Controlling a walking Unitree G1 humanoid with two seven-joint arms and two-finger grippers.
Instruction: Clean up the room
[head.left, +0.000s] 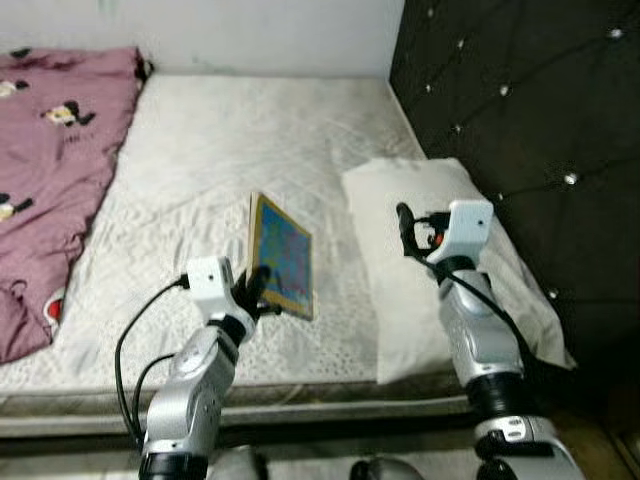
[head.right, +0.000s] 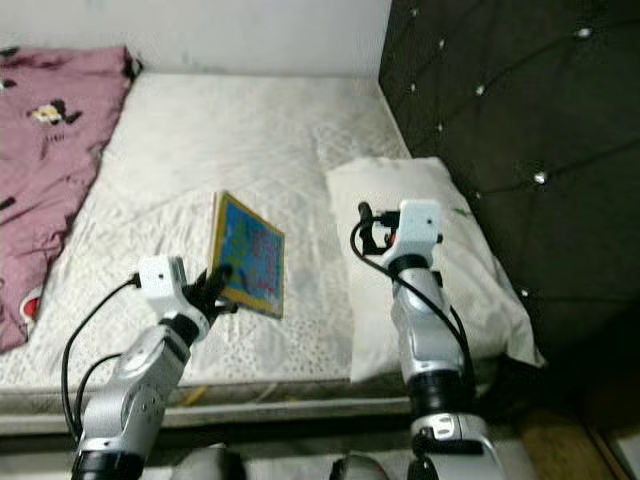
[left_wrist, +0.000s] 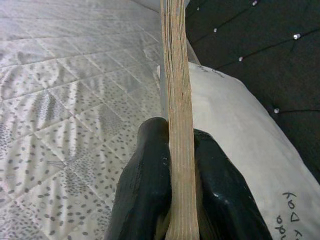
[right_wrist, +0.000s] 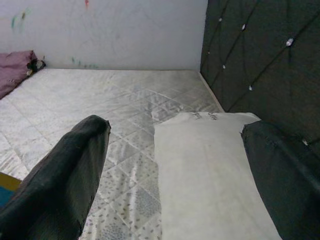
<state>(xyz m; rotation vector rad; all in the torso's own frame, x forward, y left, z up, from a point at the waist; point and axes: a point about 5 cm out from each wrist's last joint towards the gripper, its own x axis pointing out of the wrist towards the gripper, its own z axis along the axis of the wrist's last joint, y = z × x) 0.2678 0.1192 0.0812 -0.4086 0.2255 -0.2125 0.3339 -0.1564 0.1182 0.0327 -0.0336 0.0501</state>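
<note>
A thick book with a colourful cover is held on edge above the white mattress (head.left: 230, 150). My left gripper (head.left: 255, 288) is shut on its lower corner; in the left wrist view the book's page edges run between the two black fingers (left_wrist: 145, 190). My right gripper (head.left: 405, 232) stands open over the white pillow (head.left: 420, 200), holding nothing; its two fingers (right_wrist: 60, 185) are spread wide apart in the right wrist view.
A pink cartoon-print blanket (head.left: 50, 160) lies bunched on the bed's left side. A black tufted headboard (head.left: 530, 110) rises on the right and a pale wall (head.left: 250, 30) stands behind the bed. The mattress's front edge (head.left: 300, 405) is just before me.
</note>
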